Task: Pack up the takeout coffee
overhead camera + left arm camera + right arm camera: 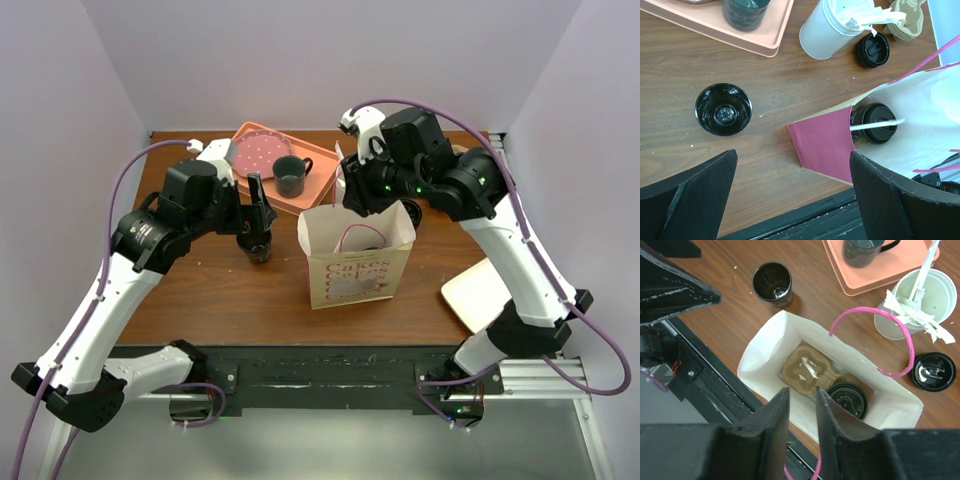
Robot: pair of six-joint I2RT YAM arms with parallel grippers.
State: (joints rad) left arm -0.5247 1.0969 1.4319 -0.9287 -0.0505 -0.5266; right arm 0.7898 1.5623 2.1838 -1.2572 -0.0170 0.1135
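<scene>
The takeout coffee [847,399], a black cup with a round black lid, stands in a tan carrier [805,367] inside the white paper bag [355,262]. It also shows in the left wrist view [875,122]; its lettering is hidden. My right gripper [802,392] hovers over the bag's mouth [352,195], its fingers a narrow gap apart with nothing between the tips. A pink handle strand shows through the gap. My left gripper [793,160] is wide open and empty, above the table [260,205] near a plain lidless black cup [723,109].
A pink tray [322,160] at the back holds a dark mug [290,175] and a dotted plate [258,152]. A white lidless cup [920,300] with paper scraps and a loose black lid [932,371] stand behind the bag. A cream board [480,292] lies at the right.
</scene>
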